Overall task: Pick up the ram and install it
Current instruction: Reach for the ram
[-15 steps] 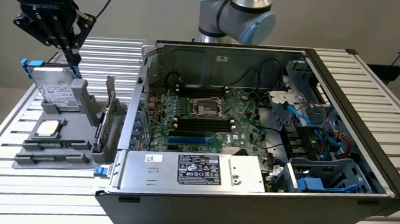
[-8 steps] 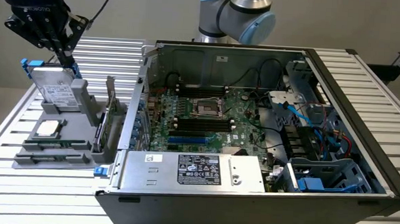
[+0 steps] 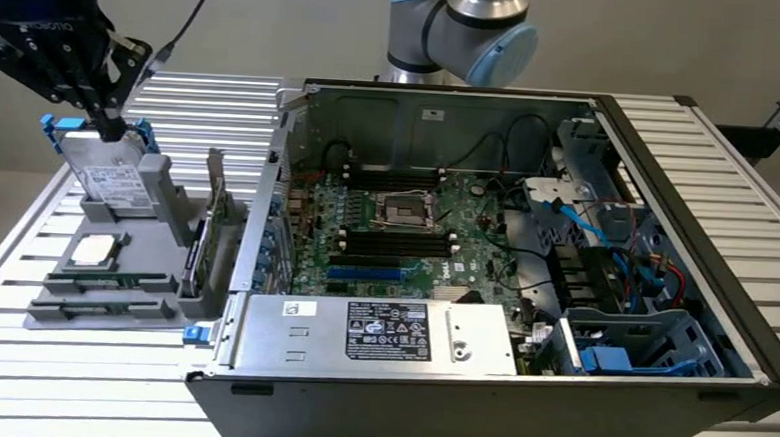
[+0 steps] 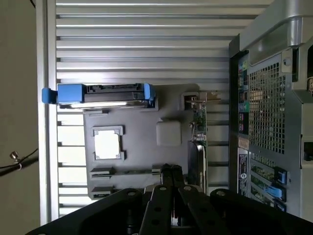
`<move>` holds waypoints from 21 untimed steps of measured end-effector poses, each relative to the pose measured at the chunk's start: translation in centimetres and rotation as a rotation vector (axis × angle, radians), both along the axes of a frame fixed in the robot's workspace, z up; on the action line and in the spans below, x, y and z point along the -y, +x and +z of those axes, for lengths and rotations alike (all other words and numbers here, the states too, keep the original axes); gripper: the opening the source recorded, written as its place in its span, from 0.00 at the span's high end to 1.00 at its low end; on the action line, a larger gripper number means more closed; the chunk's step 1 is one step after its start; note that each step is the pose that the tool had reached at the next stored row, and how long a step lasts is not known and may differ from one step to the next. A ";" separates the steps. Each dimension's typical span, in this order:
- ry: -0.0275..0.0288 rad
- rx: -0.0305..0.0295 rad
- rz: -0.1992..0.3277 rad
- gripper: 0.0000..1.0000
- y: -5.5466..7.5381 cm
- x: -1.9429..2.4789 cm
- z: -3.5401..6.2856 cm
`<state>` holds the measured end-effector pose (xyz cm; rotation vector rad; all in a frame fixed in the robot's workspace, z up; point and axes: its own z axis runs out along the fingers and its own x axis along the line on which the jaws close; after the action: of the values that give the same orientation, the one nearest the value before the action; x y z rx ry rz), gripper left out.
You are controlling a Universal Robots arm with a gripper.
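Note:
The ram (image 4: 128, 172) is a thin green stick lying edge-up in a slot of the grey holder block (image 4: 139, 132); in the exterior view the ram (image 3: 99, 282) sits near the block's front. My black gripper (image 4: 171, 170) is shut with nothing between its fingers, and its tips show above one end of the ram. In the exterior view the gripper (image 3: 107, 122) hangs at the upper left, in front of the top of the silver hard drive (image 3: 112, 179) with its blue bracket.
An open computer case (image 3: 713, 175) lies on the slatted table, with the motherboard (image 3: 403, 239) and its black memory slots (image 3: 396, 243) exposed. A dark expansion card (image 3: 210, 229) stands at the holder's edge beside the case. A processor (image 3: 92, 251) rests on the holder.

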<state>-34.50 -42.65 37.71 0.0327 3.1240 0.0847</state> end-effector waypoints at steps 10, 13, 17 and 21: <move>0.0000 -0.0016 0.010 0.90 -1.5 1.40 -0.27; 0.0001 -0.0041 0.012 0.90 -1.9 1.90 -0.39; 0.0000 -0.0093 0.015 0.90 -2.2 2.60 -0.57; 0.0001 -0.0168 0.017 0.90 -2.5 3.26 -0.80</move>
<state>-37.04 -45.91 36.91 0.0065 3.1414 0.0853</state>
